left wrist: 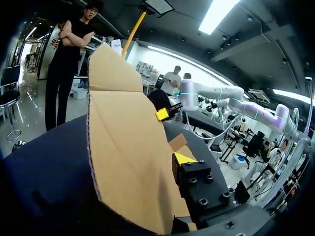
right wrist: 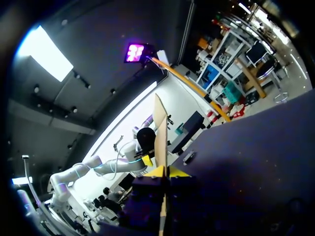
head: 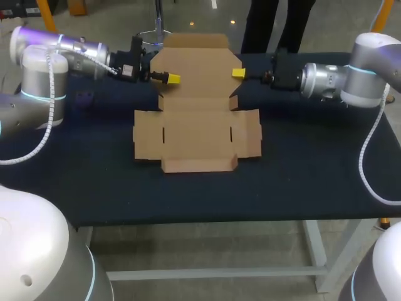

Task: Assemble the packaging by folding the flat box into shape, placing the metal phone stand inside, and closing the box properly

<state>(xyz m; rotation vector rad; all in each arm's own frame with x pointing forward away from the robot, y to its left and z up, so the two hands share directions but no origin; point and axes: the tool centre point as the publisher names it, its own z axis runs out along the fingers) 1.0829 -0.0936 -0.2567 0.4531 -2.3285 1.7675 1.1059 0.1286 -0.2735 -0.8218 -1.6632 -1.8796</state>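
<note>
Cardboard box [head: 197, 106]: brown, mostly unfolded, lying on the dark table [head: 75, 182], about mid-table. Base panel [head: 197, 135] flat on the table, side wings [head: 147, 135] flat either side of it, front flap [head: 199, 164] flat at the box's near edge.

Lid panel [head: 197, 66], at the box's far end, is lifted off the table and tilted up. From my left wrist it rises as a broad brown face, its top edge well above the gripper.

My right gripper [head: 238, 73]: at the box's right side, on the lid panel's right edge. The right wrist view shows the cardboard edge-on, running straight between my two yellow tips, one on each face, so these jaws are nipped onto the lid panel.

My left gripper [head: 172, 78]: at the box's left side, against the lid panel's left edge, level with the right one across the panel. The cardboard hides too much of it. Whether these jaws are clamped or merely alongside, I cannot tell.

Small dark object [head: 84, 98] on the table, well to the box's left, too dim to name
</note>
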